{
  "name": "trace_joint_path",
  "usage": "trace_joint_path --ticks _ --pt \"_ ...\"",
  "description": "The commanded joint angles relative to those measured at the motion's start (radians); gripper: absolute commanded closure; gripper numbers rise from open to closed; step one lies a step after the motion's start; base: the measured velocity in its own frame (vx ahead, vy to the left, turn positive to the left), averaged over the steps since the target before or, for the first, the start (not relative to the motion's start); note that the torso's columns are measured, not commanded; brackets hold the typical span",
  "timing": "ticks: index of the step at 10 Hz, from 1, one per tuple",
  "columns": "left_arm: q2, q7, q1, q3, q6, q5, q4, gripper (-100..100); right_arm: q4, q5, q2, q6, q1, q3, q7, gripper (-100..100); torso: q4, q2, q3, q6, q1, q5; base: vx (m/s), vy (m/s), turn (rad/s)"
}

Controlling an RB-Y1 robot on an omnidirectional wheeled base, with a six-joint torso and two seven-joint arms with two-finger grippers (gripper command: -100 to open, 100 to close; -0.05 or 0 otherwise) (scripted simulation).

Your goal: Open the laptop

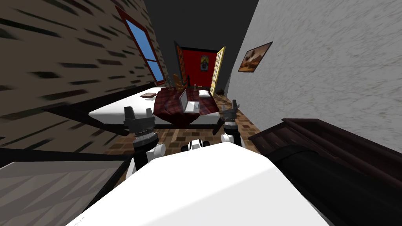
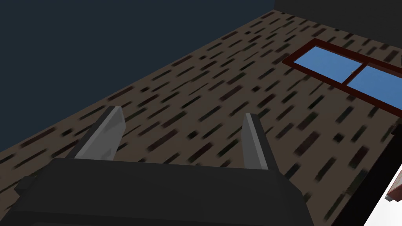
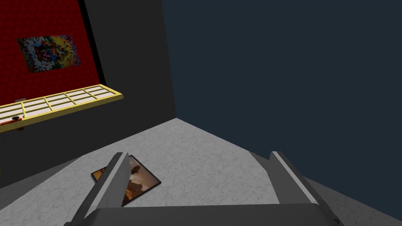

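Observation:
A grey laptop [image 1: 188,104] sits on a bed [image 1: 117,108] ahead of me, on a dark red plaid blanket [image 1: 172,105]. Its lid stands raised, roughly upright, over its base. My left gripper [image 1: 138,113] is held up in front of my chest, well short of the bed, with its fingers [image 2: 103,135] apart and nothing between them. My right gripper [image 1: 231,106] is raised near the bed's near right corner, also open and empty, its fingers [image 3: 112,182] spread wide.
A dark wooden cabinet [image 1: 337,157] stands close on my right. A grey tabletop [image 1: 43,184] lies close on my left. Patterned floor [image 1: 176,137] runs between me and the bed. A book [image 1: 148,95] and a white pillow [image 1: 204,93] lie on the bed. A yellow door [image 1: 217,70] stands open beyond.

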Motion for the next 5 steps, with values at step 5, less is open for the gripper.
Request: trace_joint_path --ticks 5 --pt "0.0 0.0 0.0 0.0 0.0 0.0 0.0 0 0.056 0.085 -0.158 0.042 -0.012 -0.025 0.072 -100 0.014 0.013 -0.025 0.0 0.001 0.0 0.046 0.113 -0.018"
